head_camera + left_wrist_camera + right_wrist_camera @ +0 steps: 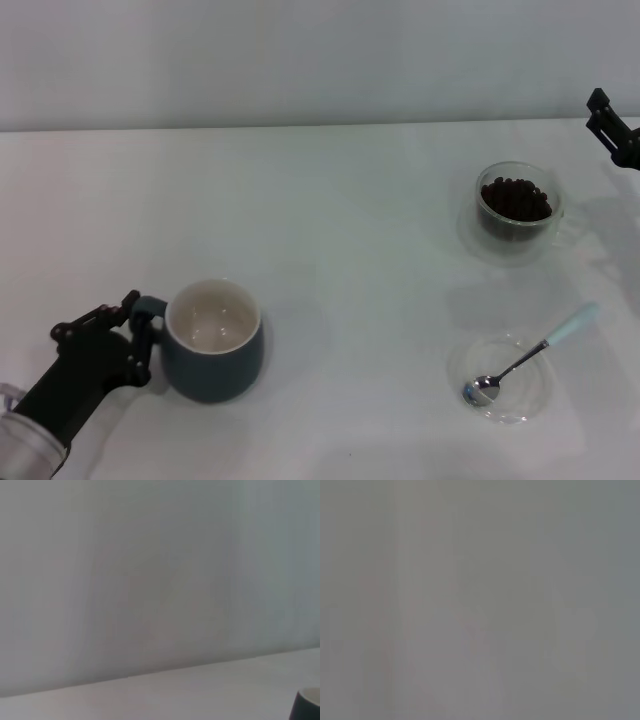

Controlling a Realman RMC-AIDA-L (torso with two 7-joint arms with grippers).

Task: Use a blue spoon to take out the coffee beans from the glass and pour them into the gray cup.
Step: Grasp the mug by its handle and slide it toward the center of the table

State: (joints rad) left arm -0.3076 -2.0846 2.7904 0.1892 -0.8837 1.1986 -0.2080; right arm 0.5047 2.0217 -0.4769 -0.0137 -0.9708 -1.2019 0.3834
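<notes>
Here, your desk point(350, 200) is plain white, backed by a pale wall. One blue spoon point(535, 352) lies in a clear saucer point(535, 395) at lower right. One glass point(517, 208) of coffee beans point(515, 198) stands above it. One gray cup point(214, 340) sits lower left, its handle clenched by the left pincer point(135, 335). The right pincer point(615, 130) hangs at the upper right edge; it is empty, but I cannot tell whether it is open or closed.

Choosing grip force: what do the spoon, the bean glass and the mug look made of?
The blue spoon: shiny metal bowl and neck, matte pale-blue handle, maybe plastic or ceramic. The glass: clear and thick-walled, with beans visible through it. The gray cup: probably glazed ceramic, opaque blue-gray outside, cream inside.
</notes>
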